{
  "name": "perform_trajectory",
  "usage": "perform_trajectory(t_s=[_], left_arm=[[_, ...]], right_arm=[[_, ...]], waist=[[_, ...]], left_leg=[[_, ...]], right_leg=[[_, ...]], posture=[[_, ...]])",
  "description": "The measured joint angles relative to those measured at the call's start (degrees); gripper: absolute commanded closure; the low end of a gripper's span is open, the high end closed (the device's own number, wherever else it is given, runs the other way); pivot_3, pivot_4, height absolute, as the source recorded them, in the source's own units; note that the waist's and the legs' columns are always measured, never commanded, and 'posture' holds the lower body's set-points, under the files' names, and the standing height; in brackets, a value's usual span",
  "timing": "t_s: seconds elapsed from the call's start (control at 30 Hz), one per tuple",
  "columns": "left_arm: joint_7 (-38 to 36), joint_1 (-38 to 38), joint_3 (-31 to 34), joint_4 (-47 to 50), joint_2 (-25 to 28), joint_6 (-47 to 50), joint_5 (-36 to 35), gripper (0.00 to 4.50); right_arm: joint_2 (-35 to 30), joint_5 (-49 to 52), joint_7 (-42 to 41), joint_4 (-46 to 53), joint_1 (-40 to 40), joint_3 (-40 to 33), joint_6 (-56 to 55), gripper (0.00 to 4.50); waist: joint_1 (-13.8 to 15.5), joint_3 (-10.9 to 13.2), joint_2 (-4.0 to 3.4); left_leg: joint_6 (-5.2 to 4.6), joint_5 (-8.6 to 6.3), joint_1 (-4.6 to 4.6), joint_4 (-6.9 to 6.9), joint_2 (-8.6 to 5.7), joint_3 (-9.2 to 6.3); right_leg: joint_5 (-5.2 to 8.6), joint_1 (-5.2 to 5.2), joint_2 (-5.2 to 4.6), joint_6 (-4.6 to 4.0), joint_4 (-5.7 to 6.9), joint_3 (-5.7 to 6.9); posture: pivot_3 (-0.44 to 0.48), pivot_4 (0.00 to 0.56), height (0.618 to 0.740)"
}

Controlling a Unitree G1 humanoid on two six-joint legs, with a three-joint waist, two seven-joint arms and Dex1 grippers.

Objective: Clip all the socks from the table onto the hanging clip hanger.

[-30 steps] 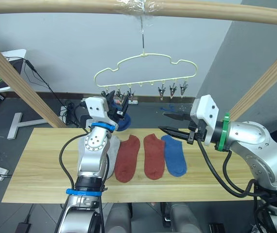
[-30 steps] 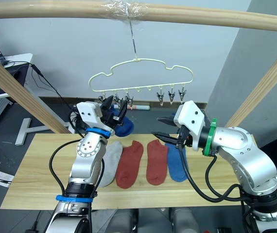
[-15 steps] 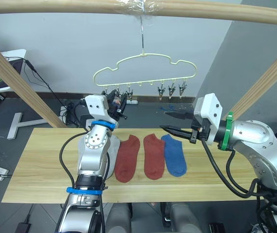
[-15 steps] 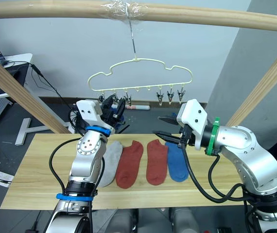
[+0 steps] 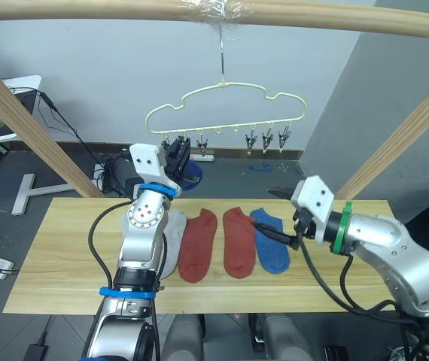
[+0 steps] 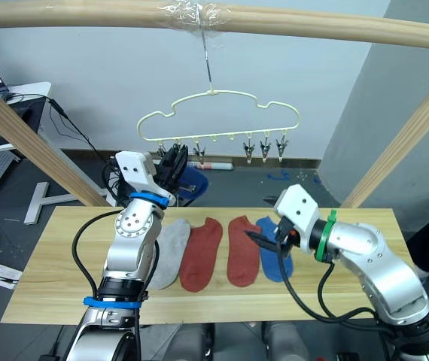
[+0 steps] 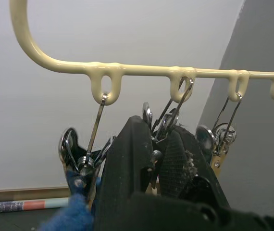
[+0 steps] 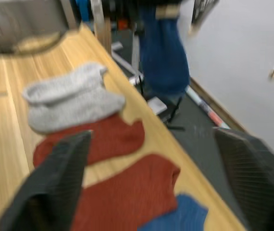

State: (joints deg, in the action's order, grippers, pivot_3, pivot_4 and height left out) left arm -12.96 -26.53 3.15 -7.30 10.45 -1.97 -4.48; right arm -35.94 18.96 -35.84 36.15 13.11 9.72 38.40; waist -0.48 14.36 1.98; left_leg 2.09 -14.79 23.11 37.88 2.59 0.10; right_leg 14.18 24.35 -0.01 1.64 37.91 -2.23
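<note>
The pale yellow clip hanger (image 5: 223, 100) hangs from the top pole. One blue sock (image 5: 191, 172) dangles from its leftmost clip (image 7: 82, 162). My left gripper (image 5: 177, 155) is raised to the left group of clips, its fingers (image 7: 130, 168) shut on the middle clip (image 7: 160, 129). On the table (image 5: 64, 256) lie two grey socks (image 5: 174, 226), two rust red socks (image 5: 198, 245) (image 5: 238, 242) and a blue sock (image 5: 272, 242). My right gripper (image 5: 275, 214) hovers well above that blue sock, open wide and empty.
Round wooden poles frame the scene: one across the top (image 5: 124, 9), slanted ones at left (image 5: 26, 128) and right (image 5: 395, 143). Cables and a white stand (image 5: 30, 192) lie on the floor behind the table. Three free clips (image 5: 267, 139) hang on the hanger's right side.
My right gripper has dropped toward the table's blue sock and opened wide. My left gripper has closed onto the clip at the hanger.
</note>
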Motion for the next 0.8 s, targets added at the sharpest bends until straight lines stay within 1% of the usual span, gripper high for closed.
perform_trajectory(t_s=[0.2,0.33,0.4,0.47,0.57,0.67,0.8], left_arm=[[-0.64,0.06,0.02,0.04,-0.05,0.46,-1.10,4.21],[-0.19,0.09,0.02,0.04,-0.08,0.46,-1.11,4.21],[-0.17,0.09,0.02,0.03,-0.06,0.46,-1.05,4.21],[-0.31,0.10,0.05,0.04,0.05,0.46,-1.11,4.21],[-1.47,0.16,0.19,0.12,0.33,0.62,-2.02,4.21],[-2.51,0.14,0.11,0.62,0.77,1.53,-2.32,4.21],[-4.03,0.31,0.02,2.26,1.71,3.24,-2.48,4.21]], right_arm=[[2.47,-0.32,1.01,0.97,0.30,0.70,-0.47,0.00],[2.57,-0.89,1.25,0.66,1.49,0.42,-0.71,0.00],[2.63,-2.77,3.05,-1.63,1.11,0.45,-0.82,0.00],[3.30,-6.69,6.39,-6.25,0.31,1.15,-0.84,0.00],[8.13,-10.81,12.32,-13.41,-0.94,2.09,0.16,0.00],[15.02,-13.58,18.60,-21.17,-1.03,2.72,0.58,0.00],[24.02,-16.67,26.69,-33.75,-0.01,2.61,-2.84,0.00]], waist=[[-0.15,0.02,0.00],[-0.14,0.03,0.01],[-0.15,0.03,0.01],[-0.10,0.04,0.02],[-0.14,0.07,0.04],[-0.47,0.10,0.03],[-1.12,0.18,0.02]], left_leg=[[0.00,0.00,-0.04,0.00,0.02,-0.02],[0.00,0.00,-0.02,0.00,0.01,-0.01],[0.00,0.00,-0.02,0.00,0.00,0.00],[0.00,0.00,-0.02,0.01,0.00,-0.01],[0.01,0.00,-0.03,-0.01,0.02,0.02],[0.01,0.00,-0.04,-0.01,0.04,0.01],[0.01,0.00,-0.04,-0.01,0.04,0.03]], right_leg=[[0.00,0.00,0.06,0.00,0.05,0.01],[0.00,-0.01,0.04,0.00,0.01,0.00],[0.00,-0.01,0.03,0.00,0.01,0.00],[0.00,-0.02,0.01,0.00,0.01,0.00],[0.00,0.01,0.01,0.00,0.05,-0.02],[0.00,0.01,0.04,0.00,0.07,-0.02],[0.00,0.02,0.03,0.00,0.07,-0.05]], posture=[[-0.017,0.255,0.711],[-0.022,0.255,0.711],[-0.025,0.257,0.711],[-0.025,0.259,0.711],[-0.024,0.261,0.711],[-0.014,0.266,0.711],[-0.005,0.271,0.711]])
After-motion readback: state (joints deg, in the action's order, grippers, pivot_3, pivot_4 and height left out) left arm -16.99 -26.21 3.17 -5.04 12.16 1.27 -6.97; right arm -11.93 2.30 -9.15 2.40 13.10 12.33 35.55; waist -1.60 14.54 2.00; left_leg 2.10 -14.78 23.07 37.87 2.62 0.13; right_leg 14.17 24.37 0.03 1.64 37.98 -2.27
